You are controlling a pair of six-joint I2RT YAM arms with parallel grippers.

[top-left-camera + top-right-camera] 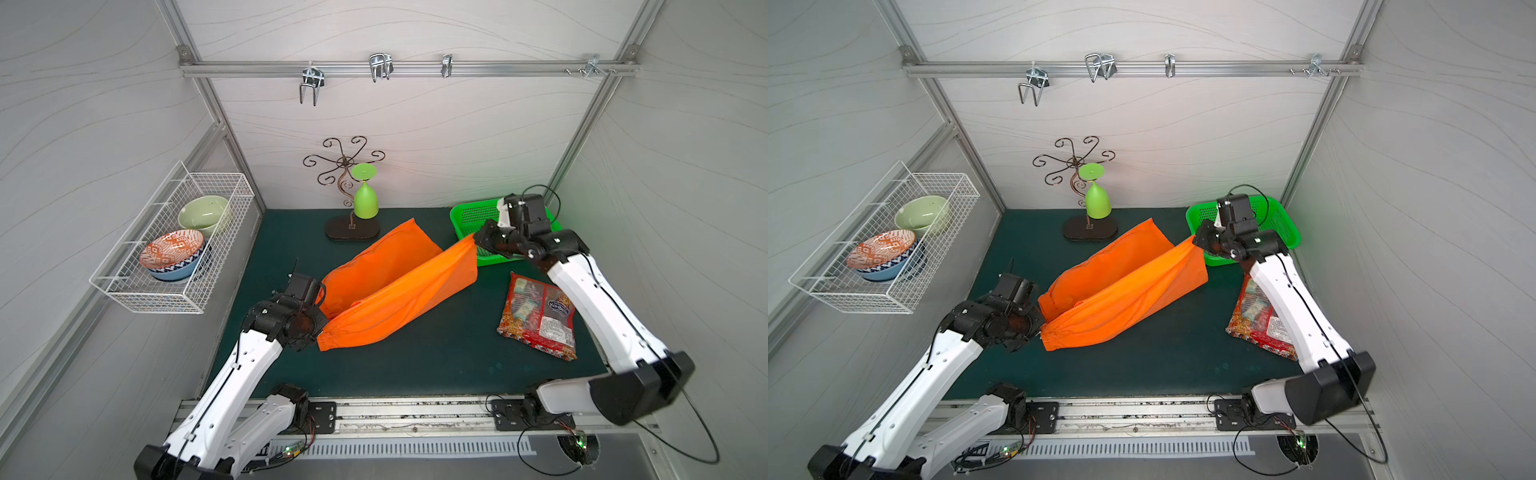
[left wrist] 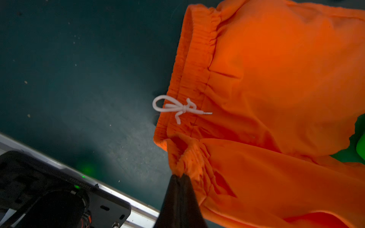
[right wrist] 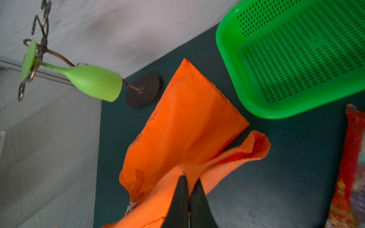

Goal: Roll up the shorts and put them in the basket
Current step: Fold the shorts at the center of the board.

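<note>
The shorts (image 1: pixel 395 286) lie on the dark mat, running slantwise from the green basket (image 1: pixel 456 216) away towards my left arm's side. One leg rests flat, its hem end nearest the basket. The other leg is lifted and drawn taut between my two pincers.

The left gripper (image 2: pixel 178 175) is clamped tight on a bunched bit of the gathered waistband (image 2: pixel 195 59), at the end of the shorts farthest from the basket. The white drawstring (image 2: pixel 177 108) is tied in a bow just beside that pinch. The right gripper (image 3: pixel 189 177) is closed on the hem corner of the raised leg, right at the basket's front edge.

I take this hold to be for laying one leg over the other. That would give a narrower strip, which should roll more evenly.

A red printed snack packet (image 1: pixel 538 316) lies near the basket, on its side towards my right arm's base. It carries a blue oval logo, but the lettering is too blurred for me to read. No writing shows on the shorts or the basket.
</note>
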